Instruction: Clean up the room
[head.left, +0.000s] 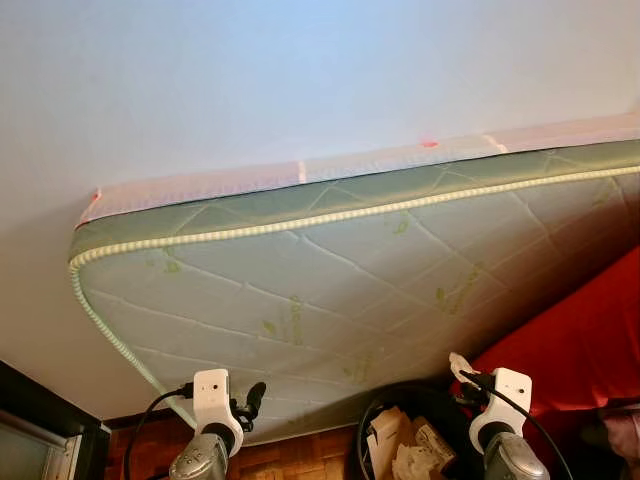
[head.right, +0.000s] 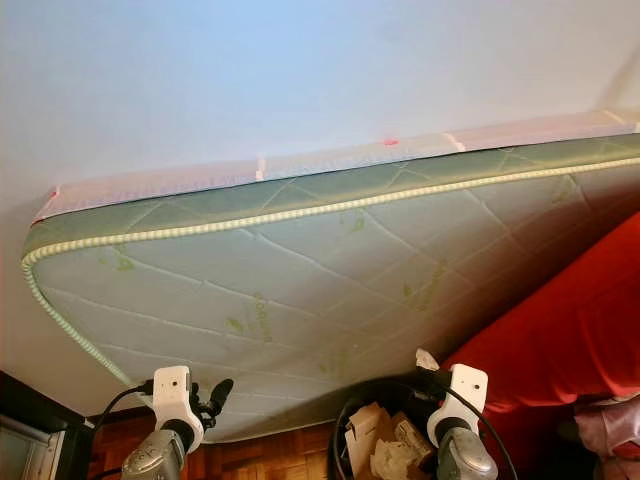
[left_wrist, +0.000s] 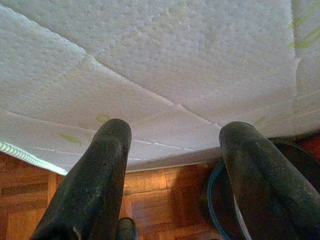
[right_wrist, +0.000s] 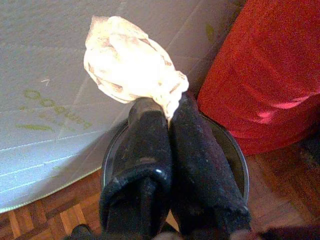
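Right gripper (right_wrist: 167, 112) pinching crumpled white paper wad (right_wrist: 127, 65) over round black trash bin (right_wrist: 227, 145), likely for dropping. Left gripper (left_wrist: 172, 150), fingers spread, idling beside bin, below leaning green quilted mattress (head.left: 330, 280).

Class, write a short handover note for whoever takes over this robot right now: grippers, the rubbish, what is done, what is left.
Right gripper: shut on a crumpled tissue, held above the black bin.
Left gripper: open, empty, near the mattress that leans on the wall.
Done: tissue picked up; the bin already holds crumpled paper.
Left: open the right gripper over the bin, probably, then look for more litter.
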